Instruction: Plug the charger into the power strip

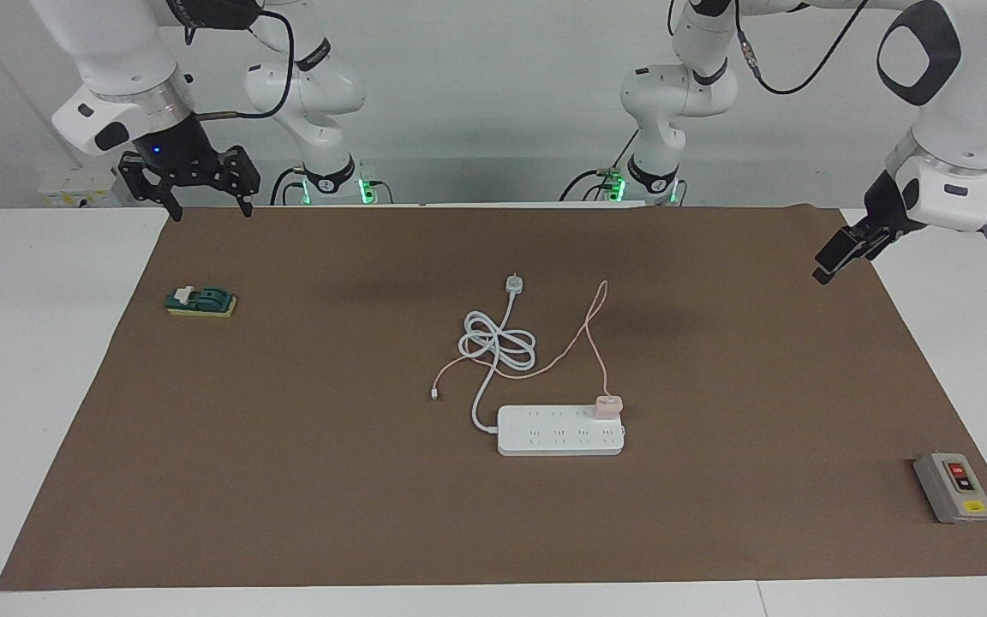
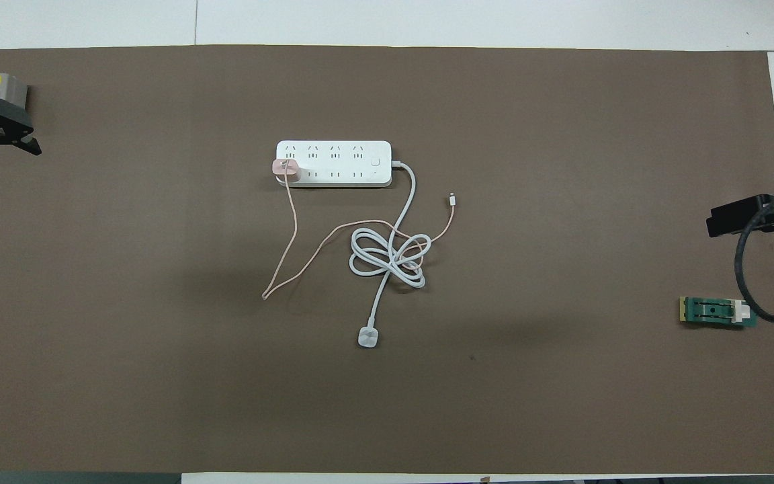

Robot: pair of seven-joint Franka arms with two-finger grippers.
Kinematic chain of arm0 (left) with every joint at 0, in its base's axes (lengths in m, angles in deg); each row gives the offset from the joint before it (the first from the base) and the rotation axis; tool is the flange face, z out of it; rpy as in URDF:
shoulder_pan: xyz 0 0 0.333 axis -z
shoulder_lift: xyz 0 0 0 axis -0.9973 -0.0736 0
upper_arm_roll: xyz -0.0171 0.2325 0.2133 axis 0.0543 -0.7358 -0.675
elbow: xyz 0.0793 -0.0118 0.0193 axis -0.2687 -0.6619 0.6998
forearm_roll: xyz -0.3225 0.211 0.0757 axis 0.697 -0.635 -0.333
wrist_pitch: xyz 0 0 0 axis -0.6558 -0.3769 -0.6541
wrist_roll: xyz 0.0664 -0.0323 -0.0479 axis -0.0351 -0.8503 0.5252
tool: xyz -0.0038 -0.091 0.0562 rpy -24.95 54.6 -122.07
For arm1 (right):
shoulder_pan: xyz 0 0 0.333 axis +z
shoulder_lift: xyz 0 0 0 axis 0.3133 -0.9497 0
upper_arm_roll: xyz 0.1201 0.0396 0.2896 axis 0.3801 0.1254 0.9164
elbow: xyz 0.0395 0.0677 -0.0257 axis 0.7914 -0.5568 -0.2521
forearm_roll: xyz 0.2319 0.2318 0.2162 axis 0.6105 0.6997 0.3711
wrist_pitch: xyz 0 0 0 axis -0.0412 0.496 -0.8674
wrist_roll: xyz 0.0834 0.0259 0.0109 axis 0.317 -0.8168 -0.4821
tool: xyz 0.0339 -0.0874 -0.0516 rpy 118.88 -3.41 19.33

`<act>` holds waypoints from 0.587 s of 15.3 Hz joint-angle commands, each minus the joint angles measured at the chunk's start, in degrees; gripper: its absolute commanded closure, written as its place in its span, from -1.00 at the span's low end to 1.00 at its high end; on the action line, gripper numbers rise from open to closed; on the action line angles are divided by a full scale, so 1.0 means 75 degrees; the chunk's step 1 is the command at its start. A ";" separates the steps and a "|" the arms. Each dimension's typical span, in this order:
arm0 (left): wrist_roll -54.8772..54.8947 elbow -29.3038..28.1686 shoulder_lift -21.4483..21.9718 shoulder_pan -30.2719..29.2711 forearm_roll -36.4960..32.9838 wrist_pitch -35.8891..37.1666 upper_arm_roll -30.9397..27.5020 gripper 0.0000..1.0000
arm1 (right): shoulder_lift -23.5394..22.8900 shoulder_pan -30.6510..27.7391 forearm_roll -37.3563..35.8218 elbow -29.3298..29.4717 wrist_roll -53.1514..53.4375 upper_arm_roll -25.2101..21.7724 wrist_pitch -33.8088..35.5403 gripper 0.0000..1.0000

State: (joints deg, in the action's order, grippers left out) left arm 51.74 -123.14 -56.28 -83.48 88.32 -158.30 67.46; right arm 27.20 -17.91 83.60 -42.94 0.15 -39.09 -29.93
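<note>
The left pincer point(image 1: 836, 257) is hanging wide open and empty over the brown mat's edge at the left arm's end of the worktop point(image 1: 48, 360), well apart from the strip, which reads as its job being done. The right pincer point(image 1: 198, 184) is waiting, jaws spread and holding nothing, over the middle of the mat's edge at its own end. The charger point(image 1: 608, 405) is sitting upright in an end socket of the strip point(image 1: 560, 431), in the row nearer the robots, its pink cable point(image 1: 601, 330) trailing loose toward them, so nothing is needing a grip now.
</note>
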 commanded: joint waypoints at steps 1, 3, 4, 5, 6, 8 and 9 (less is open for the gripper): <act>0.0416 -0.2087 0.1442 -0.0038 -0.0149 -0.0972 0.0063 -1.00 | 0.0165 -0.0105 0.0047 -0.0178 0.0096 0.0089 0.0018 -1.00; 0.0685 -0.2945 0.1982 -0.0061 -0.0149 -0.1221 0.0063 -1.00 | 0.0165 -0.0105 0.0046 -0.0178 0.0085 0.0089 0.0018 -1.00; 0.0838 -0.3123 0.2112 -0.0084 -0.0149 -0.1222 0.0039 -1.00 | 0.0165 -0.0105 0.0047 -0.0178 0.0085 0.0089 0.0029 -1.00; 0.1048 -0.3194 0.2125 -0.0236 -0.0149 -0.1152 0.0062 -1.00 | 0.0165 -0.0105 0.0047 -0.0190 0.0085 0.0089 0.0029 -1.00; 0.1224 -0.3311 0.2149 -0.0295 -0.0149 -0.1151 0.0063 -1.00 | 0.0165 -0.0105 0.0047 -0.0178 0.0085 0.0089 0.0029 -1.00; 0.1482 -0.3464 0.2289 -0.0354 -0.0149 -0.1128 0.0063 -1.00 | 0.0165 -0.0105 0.0047 -0.0178 0.0085 0.0089 0.0029 -1.00; 0.1693 -0.3534 0.2464 -0.0424 -0.0149 -0.1105 0.0063 -1.00 | 0.0165 -0.0105 0.0047 -0.0178 0.0096 0.0089 0.0018 -1.00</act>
State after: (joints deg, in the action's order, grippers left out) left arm 61.13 -146.07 -41.26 -85.38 88.03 -164.97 67.47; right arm 27.20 -17.91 83.60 -42.95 0.15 -39.09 -29.93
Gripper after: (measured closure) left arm 0.000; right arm 0.000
